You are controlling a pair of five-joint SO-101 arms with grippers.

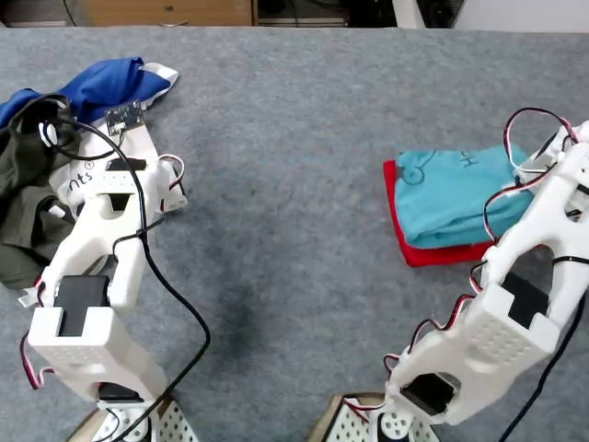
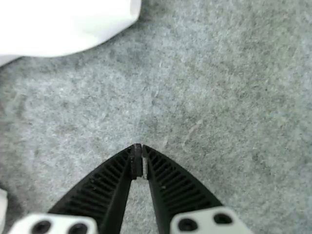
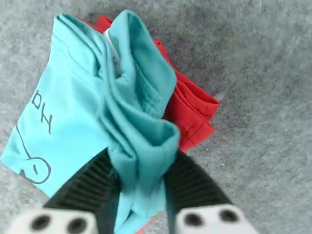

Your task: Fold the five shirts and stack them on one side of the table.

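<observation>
Partial dark lettering on teal shirt [image 3: 63,122] and, seemingly, white shirt [image 1: 74,175].

My high camera looked steeply down over the counter [image 1: 304,203] from overhead; the wrist cameras sat close, facing down past the left end effector [image 2: 139,163] and the right end effector [image 3: 142,161]; high and right wrist views shared the teal shirt [image 3: 68,117].

Shirts, total: I count five.
Folded, in one stack: two, the teal shirt [image 1: 451,189] and the red shirt [image 1: 433,253].
Unfolded, in one heap: three, the blue shirt [image 1: 101,83], the dark olive shirt [image 1: 23,184] and the white shirt [image 1: 78,175].
Arms: two, left arm [image 1: 92,267] and right arm [image 1: 525,276].
Grippers: I log two, left gripper [image 2: 138,152] and right gripper [image 3: 141,157].
Tables: one grey table [image 1: 294,184].
</observation>
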